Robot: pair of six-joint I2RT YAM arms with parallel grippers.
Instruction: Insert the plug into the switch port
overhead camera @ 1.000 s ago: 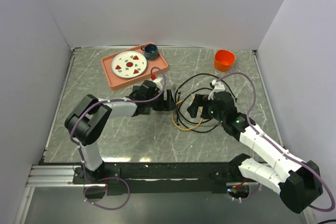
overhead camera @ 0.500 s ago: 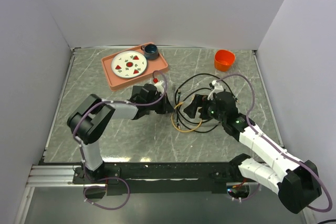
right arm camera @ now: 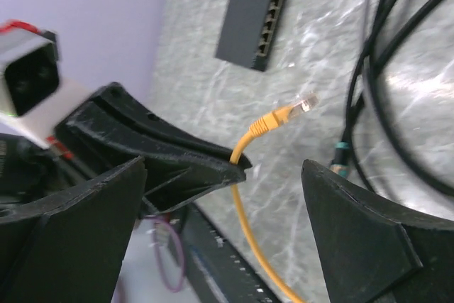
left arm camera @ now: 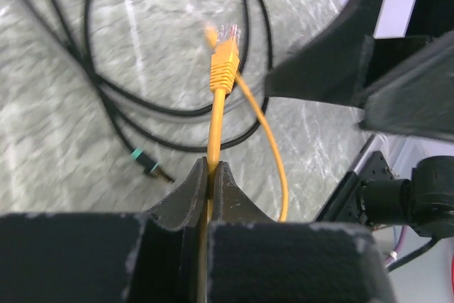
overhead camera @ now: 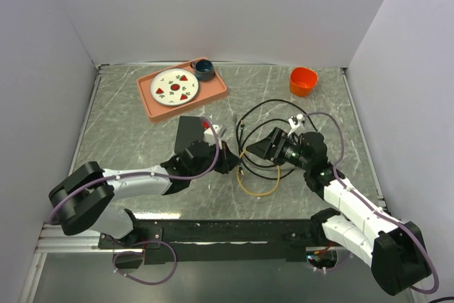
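The switch is a flat black box lying left of the table's middle; the right wrist view shows its row of ports. My left gripper is shut on the yellow cable a short way behind the plug, which sticks out in front, lifted above the table. In the top view the left gripper is to the near right of the switch, apart from it. My right gripper stands open, facing the plug, with nothing between its fingers.
Black cables loop over the middle of the table, and the yellow cable's loop lies nearer me. At the back stand a pink tray with a plate and a dark cup, and an orange cup.
My left gripper shut on the yellow cable and drew back towards the near edge, uncovering the switch. The right gripper turned to face the plug.
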